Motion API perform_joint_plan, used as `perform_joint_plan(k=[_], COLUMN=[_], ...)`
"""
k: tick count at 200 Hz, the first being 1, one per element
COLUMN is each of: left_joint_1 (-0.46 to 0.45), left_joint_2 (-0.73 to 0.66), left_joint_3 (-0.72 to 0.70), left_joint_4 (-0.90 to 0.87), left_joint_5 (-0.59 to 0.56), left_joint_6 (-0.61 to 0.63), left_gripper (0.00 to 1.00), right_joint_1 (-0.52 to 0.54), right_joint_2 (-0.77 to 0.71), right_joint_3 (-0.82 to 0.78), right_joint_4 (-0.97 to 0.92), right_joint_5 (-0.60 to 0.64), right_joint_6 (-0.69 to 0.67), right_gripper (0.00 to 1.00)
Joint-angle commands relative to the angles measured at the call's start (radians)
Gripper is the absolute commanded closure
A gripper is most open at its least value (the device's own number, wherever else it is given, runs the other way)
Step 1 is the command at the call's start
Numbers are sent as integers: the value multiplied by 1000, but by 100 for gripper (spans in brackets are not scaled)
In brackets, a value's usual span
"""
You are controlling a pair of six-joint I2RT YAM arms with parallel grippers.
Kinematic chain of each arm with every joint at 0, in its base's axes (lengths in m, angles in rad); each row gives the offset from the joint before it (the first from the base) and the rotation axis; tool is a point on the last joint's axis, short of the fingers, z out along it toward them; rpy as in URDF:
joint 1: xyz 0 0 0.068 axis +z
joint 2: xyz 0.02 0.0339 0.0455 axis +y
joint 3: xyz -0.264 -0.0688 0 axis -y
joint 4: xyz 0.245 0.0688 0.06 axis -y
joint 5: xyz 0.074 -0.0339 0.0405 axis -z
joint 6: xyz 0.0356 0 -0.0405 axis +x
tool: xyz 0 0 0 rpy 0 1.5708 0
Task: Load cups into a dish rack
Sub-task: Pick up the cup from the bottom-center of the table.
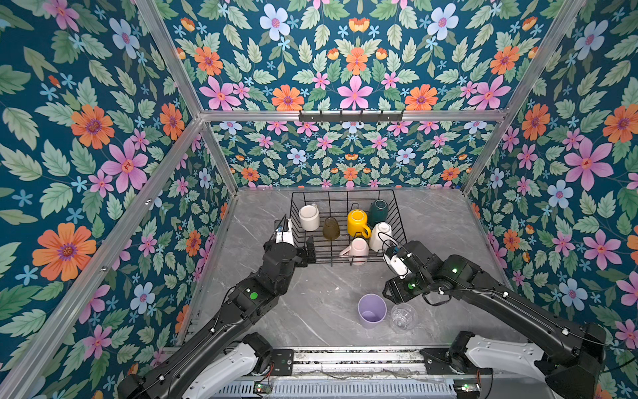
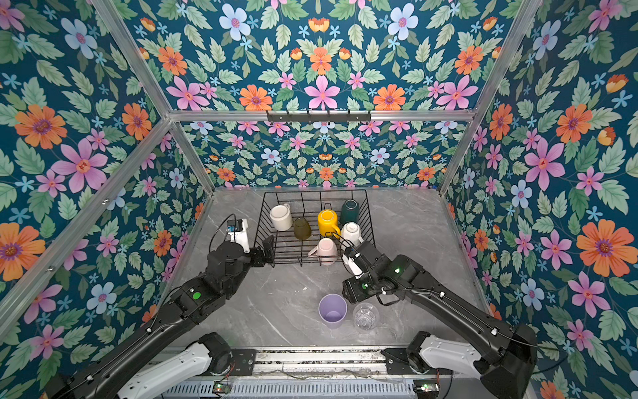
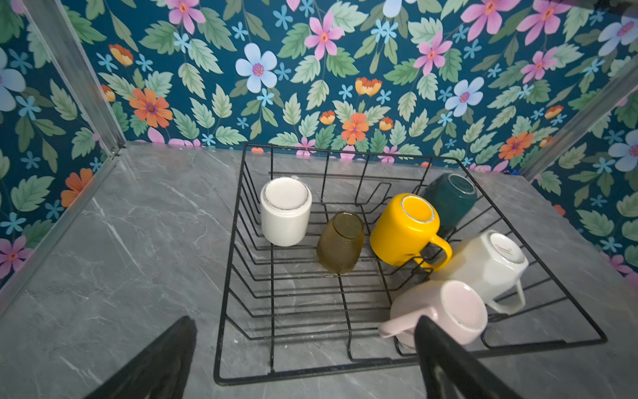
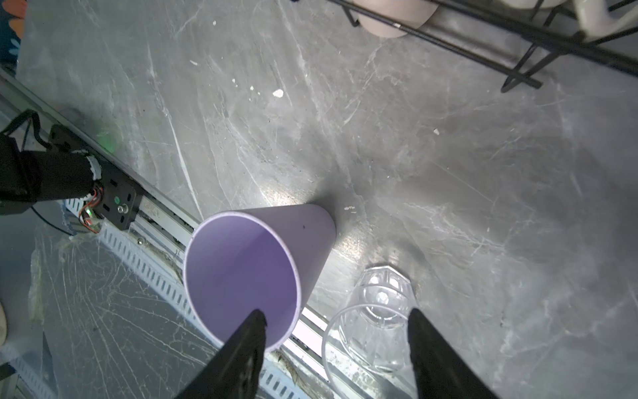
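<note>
Floral wallpaper closes in a grey marbled tabletop [image 1: 310, 286], smooth and flecked with pale crumbs. At its far middle sits the dish rack [image 3: 297, 286], a black wire basket with sloping sides. Six cups stand mouth-down in it: a matte cream mug [image 3: 284, 210], a dimpled olive-brown glass [image 3: 340, 241], a glossy yellow mug [image 3: 404, 228], a dark green mug [image 3: 448, 197], a faceted white mug [image 3: 490, 266] and a pale pink mug [image 3: 445, 311].

Two cups are left on the table, near and right of centre. The lilac tumbler [image 1: 371, 311] is a plain tapered cone. The clear glass [image 1: 403, 316], just beside it on the right, is thin-walled with a moulded base. Both are upright and mouth-up, so their long axes run vertically.

The right gripper [image 4: 335, 312] hangs just above this pair and holds nothing. Its fingers are apart: one tip lies over the tumbler's rim, and the glass's mouth shows between them in the right wrist view. The tumbler looks like the next pick, reached by a short drop from the right arm.

The left gripper [image 3: 303, 319] is spread wide and empty at the rack's near left corner, well apart from both cups.
</note>
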Motion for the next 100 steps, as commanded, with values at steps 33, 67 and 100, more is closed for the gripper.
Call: perform_joint_plan(k=[33, 67, 100], left_joint_1=[44, 76, 100], left_joint_2=[-9, -25, -37], left_joint_3=[-11, -24, -33], left_joint_4=[71, 85, 89], left_joint_5=[-38, -37, -39], left_joint_6=[31, 35, 33], left_gripper=[1, 1, 1], right_joint_1=[59, 105, 119], right_joint_2=[62, 129, 173], right_joint_3=[-1, 14, 19], right_joint_4=[26, 26, 34], right_joint_5=[21, 62, 91], right_joint_6=[56, 67, 76], right_gripper=[40, 47, 54])
